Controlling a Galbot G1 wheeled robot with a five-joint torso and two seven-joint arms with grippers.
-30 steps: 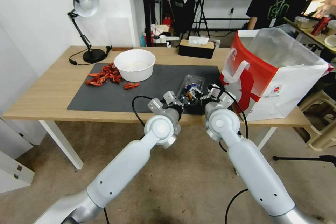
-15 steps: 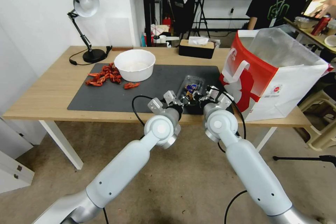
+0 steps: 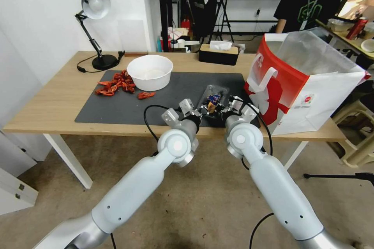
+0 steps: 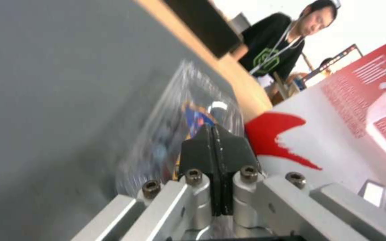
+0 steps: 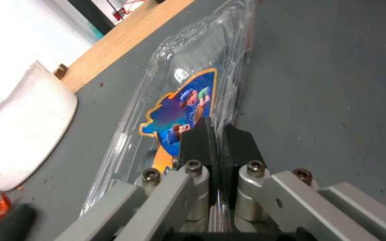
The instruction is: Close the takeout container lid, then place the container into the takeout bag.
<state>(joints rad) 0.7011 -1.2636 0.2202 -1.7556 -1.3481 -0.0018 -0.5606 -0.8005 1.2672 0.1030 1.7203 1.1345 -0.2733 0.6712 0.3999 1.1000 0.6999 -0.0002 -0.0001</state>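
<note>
Takeout container (image 3: 213,99) on grey mat (image 3: 117,107), wooden table (image 3: 50,101).

Clear takeout container (image 3: 212,99) lies on grey mat beside red-white takeout bag (image 3: 304,85).

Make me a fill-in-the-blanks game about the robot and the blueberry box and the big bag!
1. Both grippers, the left gripper and the right gripper, are pinched ____ on the clear plastic of the takeout container.
2. The takeout container sits on the dark ____ mat.
3. The takeout bag is white and ____.
4. On the robot's left of the takeout container stands a round white ____.

Missing words: shut; grey; red; bowl
</note>
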